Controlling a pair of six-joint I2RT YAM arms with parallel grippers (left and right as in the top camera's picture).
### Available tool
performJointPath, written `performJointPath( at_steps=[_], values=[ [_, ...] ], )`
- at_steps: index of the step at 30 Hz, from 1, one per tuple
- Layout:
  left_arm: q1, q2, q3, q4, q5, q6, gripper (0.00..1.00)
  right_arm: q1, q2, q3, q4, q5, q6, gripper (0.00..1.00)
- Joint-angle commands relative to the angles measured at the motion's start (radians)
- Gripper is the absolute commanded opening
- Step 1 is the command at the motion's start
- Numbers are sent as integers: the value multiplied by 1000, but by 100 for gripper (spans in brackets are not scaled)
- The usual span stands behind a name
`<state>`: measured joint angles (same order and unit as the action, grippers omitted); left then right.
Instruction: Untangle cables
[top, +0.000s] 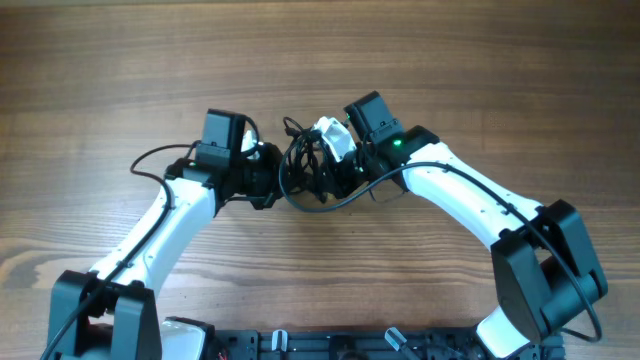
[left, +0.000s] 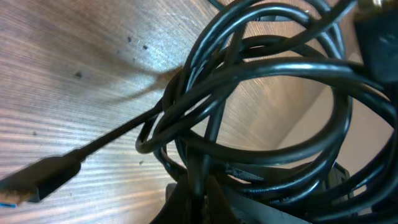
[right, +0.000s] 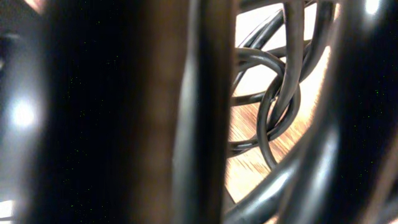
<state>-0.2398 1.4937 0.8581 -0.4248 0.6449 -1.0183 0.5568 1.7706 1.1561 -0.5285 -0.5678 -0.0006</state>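
Note:
The cables (top: 303, 165) are a tight bundle of thin black loops at the table's middle, between both arms. My left gripper (top: 272, 178) reaches into the bundle from the left. In the left wrist view it (left: 202, 199) is shut on one strand of the cables (left: 273, 81), and a plug (left: 37, 180) on a loose end hangs above the wood at lower left. My right gripper (top: 335, 158) is at the bundle's upper right. In the right wrist view it (right: 205, 186) is pressed in among blurred strands, one running through the jaws, with more loops (right: 273, 106) beyond.
The wooden table (top: 120, 70) extends on all sides of the bundle. The arms' own thicker black wires (top: 150, 160) arc beside the left arm and over the right arm. The arm bases stand at the near edge.

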Motion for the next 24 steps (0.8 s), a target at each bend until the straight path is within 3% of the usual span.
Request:
performJointPath(
  at_steps=[1,3,6,8,11,13,15,18,21,24],
  values=[
    [-12,-18,23,78,-247,0,4,20,-9,-39,-71,-60,31,4],
    [-16,-18,23,83,-235,-45,4,20,-3,-44,-88,-14,31,4],
    [28,-18,23,184,74,-70,4,20,16,-67,-86,70,31,4],
    [72,-19,23,220,168,-66,4,18,23,-68,-85,174,46,4],
    [124,-19,23,204,196,-17,4,18,23,-68,-84,365,159,4],
    [142,-19,23,188,118,59,4,18,23,-68,-85,206,143,4],
    [147,-19,23,146,13,61,4,18,24,-68,-92,-51,106,4],
    [146,-19,23,167,-27,60,4,18,24,-69,-117,-174,165,4],
    [146,-19,23,167,17,-16,4,19,26,-70,-119,-42,177,4],
    [150,-21,23,194,196,-67,4,19,27,-70,-120,244,240,4]
  ],
)
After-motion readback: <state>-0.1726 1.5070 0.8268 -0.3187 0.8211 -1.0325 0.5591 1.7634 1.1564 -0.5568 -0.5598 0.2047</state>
